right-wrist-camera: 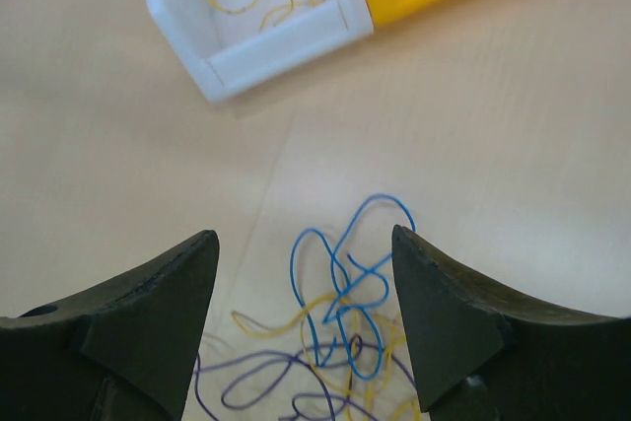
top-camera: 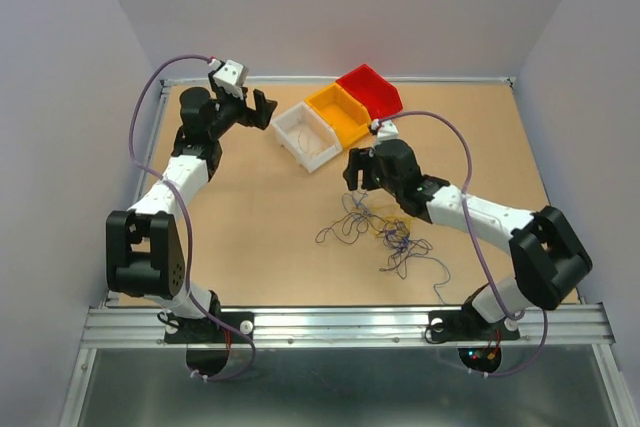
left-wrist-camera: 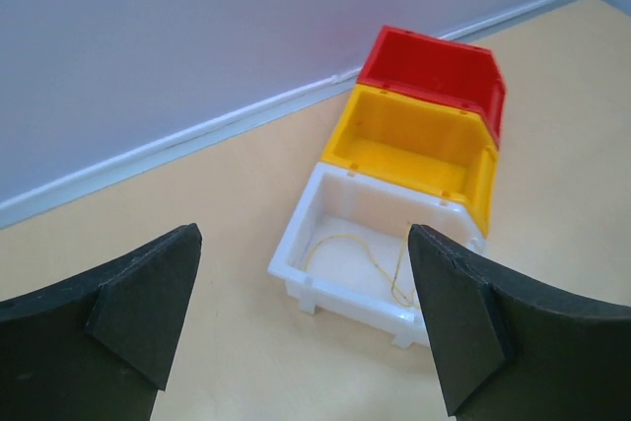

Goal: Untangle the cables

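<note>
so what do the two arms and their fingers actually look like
The left arm and right arm match: white links between bulky black joint housings. A thin lilac cable loops along each one, and a small white camera block sits at each wrist. The fingers are matte black, broad wedges tapering to blunt tips.

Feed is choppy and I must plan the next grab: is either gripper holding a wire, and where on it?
Nothing is held. The left gripper is open near the white bin; the right gripper is open above the wires, none pinched.
</note>
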